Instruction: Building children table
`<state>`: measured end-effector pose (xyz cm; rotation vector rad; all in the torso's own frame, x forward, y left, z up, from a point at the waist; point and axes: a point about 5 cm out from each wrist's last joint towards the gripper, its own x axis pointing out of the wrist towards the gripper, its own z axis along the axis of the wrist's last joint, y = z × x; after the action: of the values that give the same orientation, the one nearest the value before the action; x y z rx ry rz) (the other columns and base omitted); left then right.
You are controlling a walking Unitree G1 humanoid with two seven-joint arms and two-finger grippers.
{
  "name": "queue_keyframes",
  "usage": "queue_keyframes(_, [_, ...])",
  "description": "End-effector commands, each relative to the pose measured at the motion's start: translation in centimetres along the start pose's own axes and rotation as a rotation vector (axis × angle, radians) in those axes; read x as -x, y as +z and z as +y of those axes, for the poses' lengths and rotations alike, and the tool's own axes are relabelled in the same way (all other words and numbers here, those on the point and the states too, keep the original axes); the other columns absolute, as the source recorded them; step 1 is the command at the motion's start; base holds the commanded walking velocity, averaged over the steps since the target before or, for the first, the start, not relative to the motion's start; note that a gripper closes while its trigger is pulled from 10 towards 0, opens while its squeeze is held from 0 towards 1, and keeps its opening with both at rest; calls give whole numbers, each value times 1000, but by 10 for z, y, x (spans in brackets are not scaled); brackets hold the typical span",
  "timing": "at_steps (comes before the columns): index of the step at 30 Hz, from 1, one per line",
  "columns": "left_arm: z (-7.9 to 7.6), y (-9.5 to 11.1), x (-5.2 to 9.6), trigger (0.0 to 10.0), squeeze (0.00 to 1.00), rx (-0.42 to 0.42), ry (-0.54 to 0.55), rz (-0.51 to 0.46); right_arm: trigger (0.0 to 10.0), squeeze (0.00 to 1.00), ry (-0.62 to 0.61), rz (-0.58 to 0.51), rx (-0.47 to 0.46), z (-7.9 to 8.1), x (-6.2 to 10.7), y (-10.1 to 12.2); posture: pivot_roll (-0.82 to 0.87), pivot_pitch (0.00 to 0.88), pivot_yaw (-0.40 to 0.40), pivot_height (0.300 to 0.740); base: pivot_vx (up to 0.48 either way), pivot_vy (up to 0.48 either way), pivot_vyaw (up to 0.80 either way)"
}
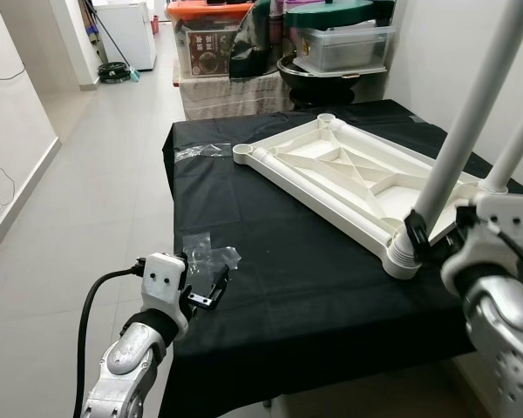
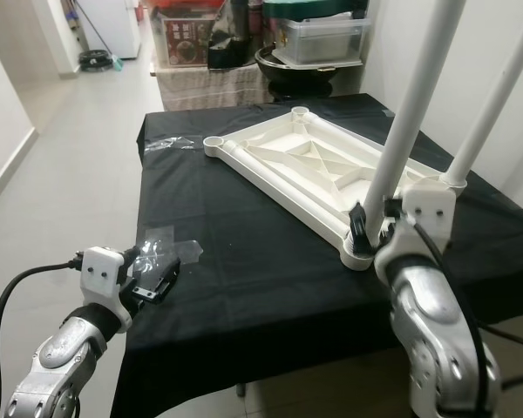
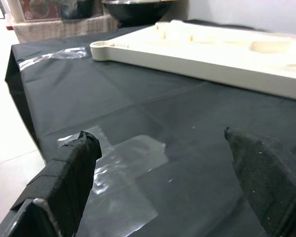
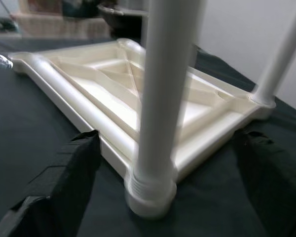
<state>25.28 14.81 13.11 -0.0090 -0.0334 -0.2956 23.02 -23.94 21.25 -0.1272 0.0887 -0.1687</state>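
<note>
A white plastic table top (image 1: 349,170) lies upside down on the black-covered table (image 1: 270,287). Two white legs stand in its near right sockets: the nearer leg (image 1: 466,131) and a second leg (image 1: 514,148) behind it. Two far sockets (image 1: 242,153) hold nothing. My right gripper (image 4: 163,187) is open, with one finger (image 4: 64,182) on each side of the nearer leg's threaded base and gaps to the leg. My left gripper (image 1: 213,292) is open at the table's near left edge, just above strips of clear tape stuck to the cloth.
Another scrap of clear plastic (image 1: 196,151) lies at the far left of the cloth. Behind the table stand storage boxes (image 1: 213,39), a clear bin (image 1: 344,48) and a dark pan (image 1: 318,74). Tiled floor (image 1: 87,192) runs along the left; a wall is close on the right.
</note>
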Motion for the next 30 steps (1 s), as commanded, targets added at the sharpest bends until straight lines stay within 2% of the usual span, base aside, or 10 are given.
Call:
queue_keyframes(1, [4,-2,3,10000,0,9,3,13,10000,0,70,-24,1,0,7,6,-30,0,9,740,0,0,0])
queue_keyframes(5, [3,-3,4,10000,0,10,-2,18,10000,0,184,-57,-43,8,13,13,-36,0,17,740,0,0,0])
queue_keyframes(7, [-1,-4,2,10000,0,14,-18,19,10000,0,369,-95,-68,26,20,17,-38,0,22,740,0,0,0])
queue_keyframes(10, [-3,-1,0,10000,0,15,-29,9,10000,0,450,-118,-58,38,17,15,-16,0,11,740,0,0,0])
queue_keyframes(11, [-2,1,-1,10000,0,13,-28,-1,10000,0,500,-123,-48,47,12,12,-5,0,5,740,0,0,0])
queue_keyframes(12, [-2,1,-1,10000,0,13,-28,-1,10000,0,500,-123,-48,47,12,12,-5,0,5,740,0,0,0])
queue_keyframes(17, [6,7,5,10000,0,4,-3,-20,10000,0,735,-159,-85,86,9,6,32,0,-19,740,0,0,0])
queue_keyframes(21, [6,7,6,10000,0,4,-2,-22,10000,0,761,-163,-95,90,9,6,32,0,-19,740,0,-60,0])
queue_keyframes(24, [2,8,6,10000,0,8,4,-33,10000,0,778,-146,-73,94,-7,-3,54,0,-33,740,0,-325,0])
queue_keyframes(30, [1,7,6,10000,0,4,4,-29,10000,0,783,-176,-63,94,-15,-2,62,0,-35,740,0,-427,0])
